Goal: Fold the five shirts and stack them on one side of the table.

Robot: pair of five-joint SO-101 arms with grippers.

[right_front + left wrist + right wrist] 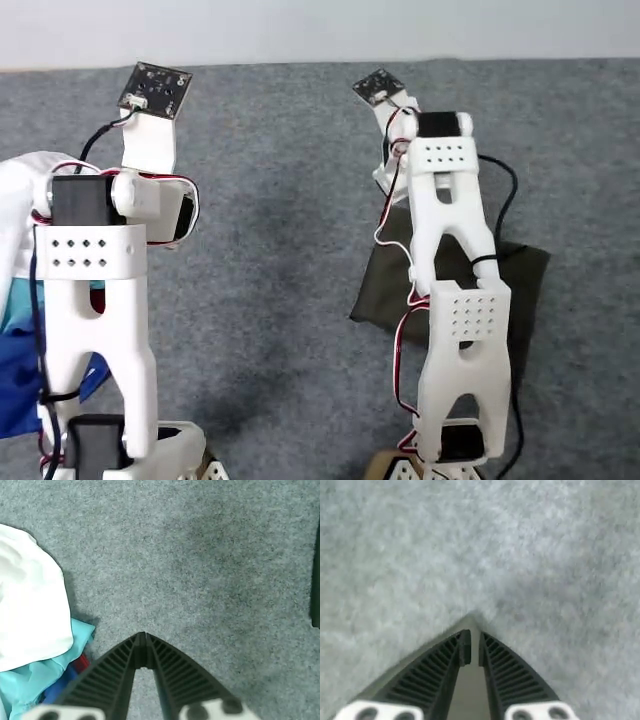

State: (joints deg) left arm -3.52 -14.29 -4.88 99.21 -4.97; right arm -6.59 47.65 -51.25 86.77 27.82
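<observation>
Your left gripper (145,641) hangs over bare grey surface (280,200), fingers clenched on nothing, and your right gripper is at a corner of the olive shirt, fingers slightly apart. One dark olive shirt (525,275) lies folded flat beneath the right arm, and I judge it the only finished piece, with nothing stacked on it. Beside the left arm sits a rumpled heap of white shirt (27,600), teal shirt (40,672), blue shirt (20,385) and a red scrap (82,662) peeking out, so most of the folding looks left to you.
</observation>
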